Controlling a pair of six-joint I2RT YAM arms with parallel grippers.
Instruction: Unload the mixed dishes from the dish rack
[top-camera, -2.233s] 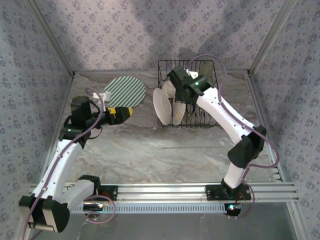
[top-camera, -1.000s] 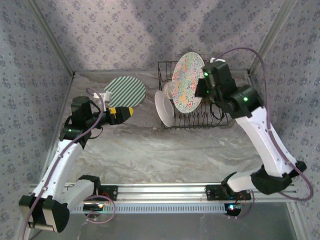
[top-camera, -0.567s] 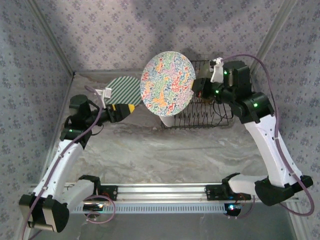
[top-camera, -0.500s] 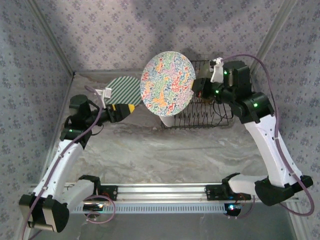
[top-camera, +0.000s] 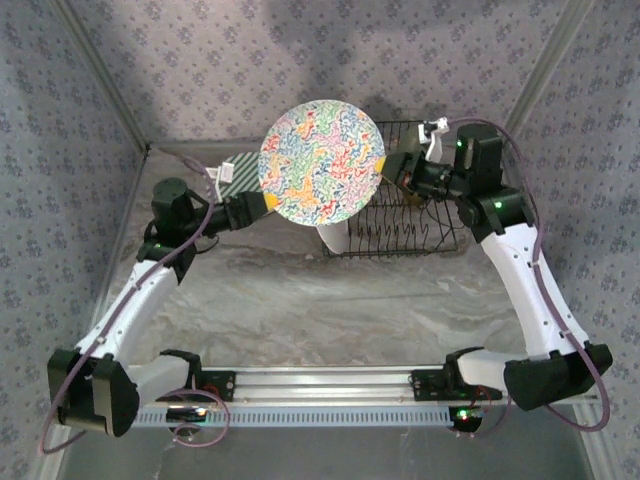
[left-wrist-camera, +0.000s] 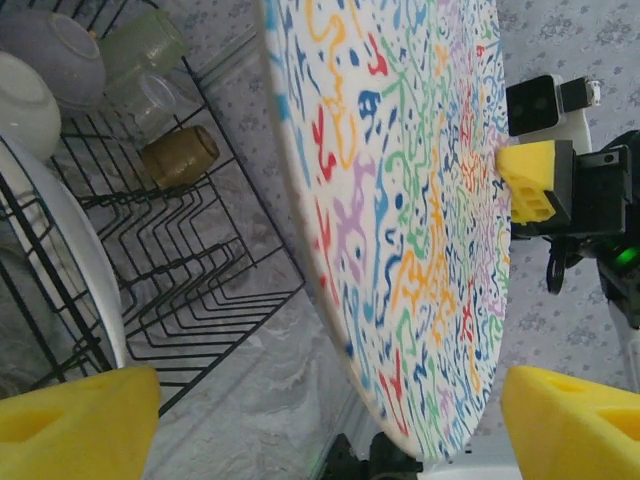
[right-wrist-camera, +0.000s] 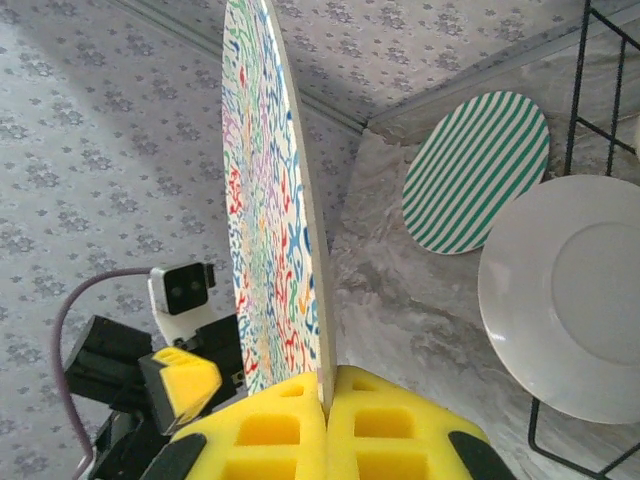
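Observation:
The plate with multicoloured squiggles (top-camera: 320, 160) hangs upright in the air, left of the black wire dish rack (top-camera: 410, 215). My right gripper (top-camera: 387, 166) is shut on its right rim; the yellow pads (right-wrist-camera: 400, 430) pinch the plate's edge (right-wrist-camera: 300, 250). My left gripper (top-camera: 260, 206) is open at the opposite rim. Its two pads (left-wrist-camera: 80, 420) stand wide apart with the plate's lower edge (left-wrist-camera: 420, 300) between them, not touching. A white plate (top-camera: 335, 238) leans in the rack's left end. The rack also holds a lilac bowl (left-wrist-camera: 50, 50), a tan cup (left-wrist-camera: 180, 155) and a clear glass (left-wrist-camera: 145, 60).
A green-striped plate (right-wrist-camera: 475, 175) lies flat on the marble table at the back left, partly hidden behind the raised plate in the top view. Patterned walls close in the back and both sides. Bare table (top-camera: 330, 300) stretches in front of the rack.
The right arm lifted the squiggle plate higher. The left arm lifted and reached right, bringing its open jaws around the plate's left rim.

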